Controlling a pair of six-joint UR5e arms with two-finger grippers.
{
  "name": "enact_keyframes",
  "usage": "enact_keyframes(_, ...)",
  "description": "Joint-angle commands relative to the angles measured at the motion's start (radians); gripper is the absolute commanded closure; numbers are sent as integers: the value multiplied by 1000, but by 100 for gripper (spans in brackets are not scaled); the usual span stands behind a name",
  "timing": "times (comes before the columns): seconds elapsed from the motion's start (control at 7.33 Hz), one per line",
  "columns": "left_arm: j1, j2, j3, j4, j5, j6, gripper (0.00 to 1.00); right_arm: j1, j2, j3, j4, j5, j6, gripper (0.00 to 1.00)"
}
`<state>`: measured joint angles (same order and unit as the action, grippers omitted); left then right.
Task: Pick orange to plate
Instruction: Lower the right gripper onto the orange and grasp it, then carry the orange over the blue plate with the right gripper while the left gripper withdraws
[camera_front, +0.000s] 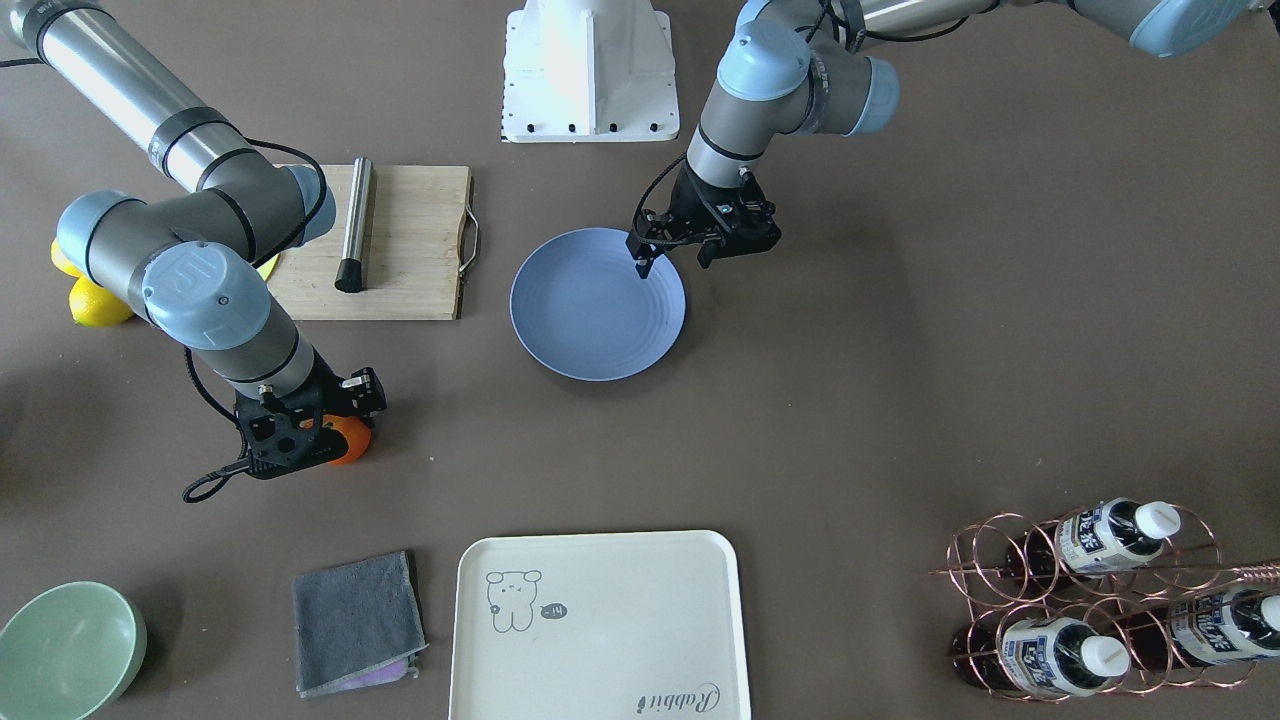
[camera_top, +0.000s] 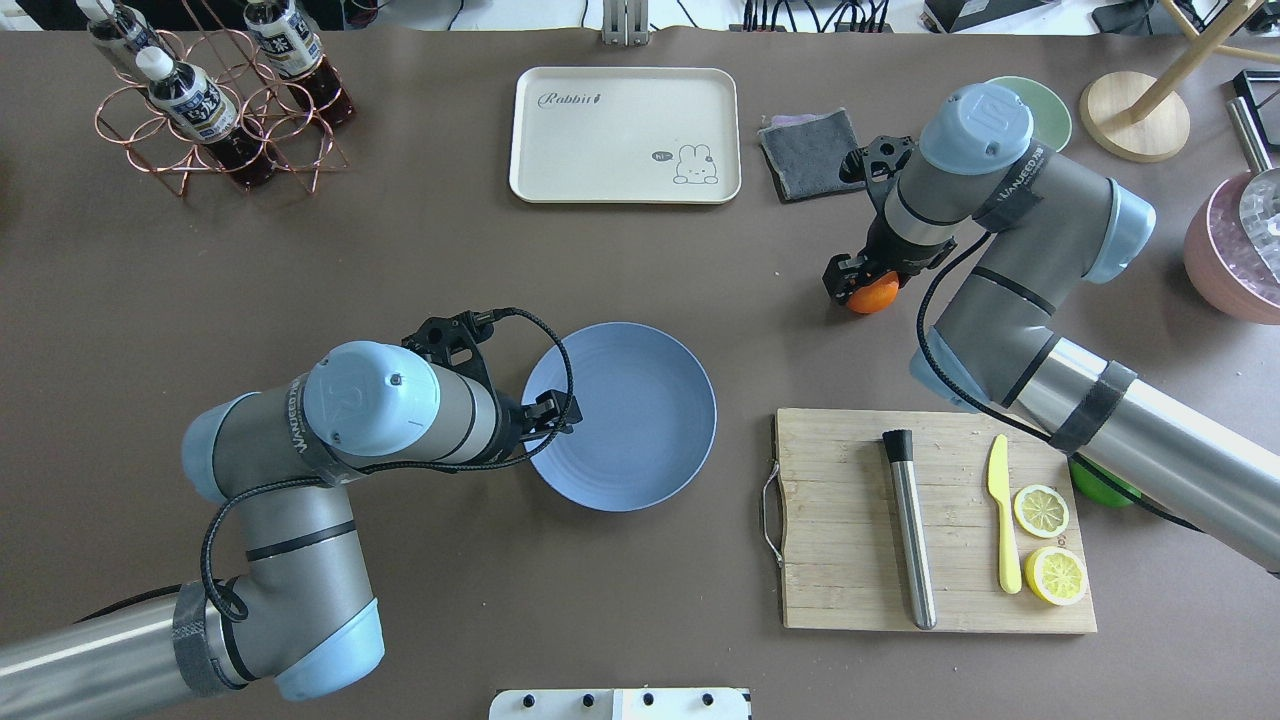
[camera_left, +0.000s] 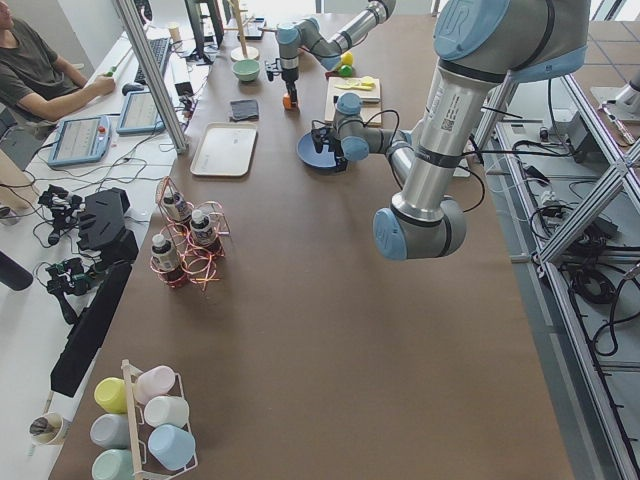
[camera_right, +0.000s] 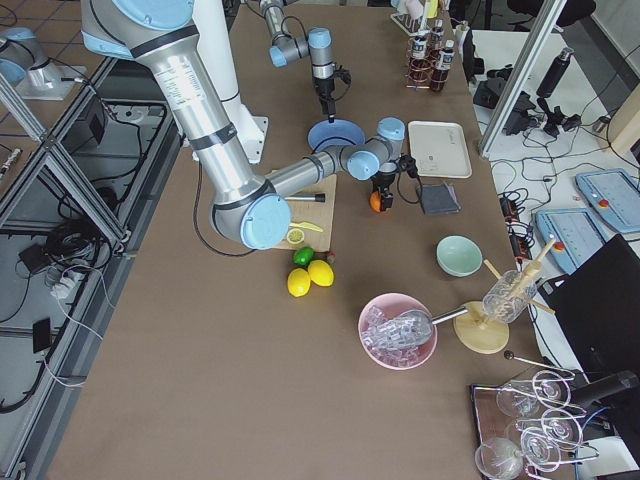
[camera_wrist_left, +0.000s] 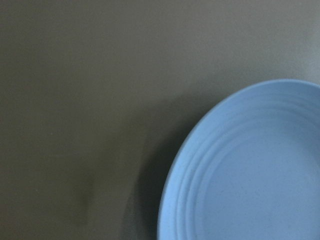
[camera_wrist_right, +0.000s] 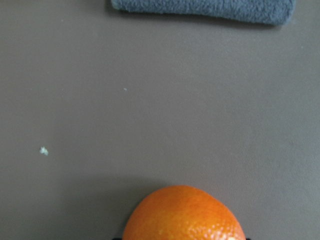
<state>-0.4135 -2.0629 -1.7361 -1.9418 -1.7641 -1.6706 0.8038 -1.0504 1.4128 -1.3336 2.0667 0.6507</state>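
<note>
The orange (camera_front: 352, 440) rests on the brown table, to the plate's right in the overhead view. My right gripper (camera_front: 335, 447) is lowered over the orange (camera_top: 876, 296), still wide open and just starting to close. The pale-blue plate (camera_front: 590, 320) lies bare mid-table, about three orange-widths from the fruit. Above the near-left rim of the plate (camera_top: 640, 440) my left gripper (camera_top: 560, 412) hangs open with nothing in it. Its wrist view shows only the plate's rim (camera_wrist_left: 210, 165) and table.
A wooden cutting board (camera_top: 850, 520) with a metal rod (camera_top: 910, 530), a yellow knife and two lemon halves lies near the plate. A grey cloth (camera_top: 810, 140), cream tray (camera_top: 620, 130) and mint bowl (camera_front: 65, 650) line the far side. A bottle rack (camera_top: 200, 100) stands far left.
</note>
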Motion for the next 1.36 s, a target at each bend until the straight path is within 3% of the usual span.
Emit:
enact_keyframes(0.0, -7, 0, -6, 0, -2, 0, 3, 5, 51, 35, -18, 31, 12, 100)
enact_keyframes(0.27, -65, 10, -25, 1, -11, 34, 3, -33, 108, 166, -135, 53, 187, 100)
enact_keyframes(0.41, -97, 17, -36, 7, -20, 126, 4, -108, 128, 231, -172, 15, 308, 100)
enact_keyframes(0.55, -166, 50, -37, 7, -99, 225, 4, -215, 159, 242, -174, -75, 408, 100)
enact_keyframes(0.68, -241, 84, -37, 6, -183, 294, 3, -291, 208, 226, -179, -130, 519, 100)
enact_keyframes(0.82, -284, 113, -34, 7, -210, 360, 3, -335, 211, 221, -176, -163, 558, 100)
enact_keyframes(1.23, -318, 149, -34, 7, -210, 397, 3, -374, 292, 82, -167, -227, 583, 100)
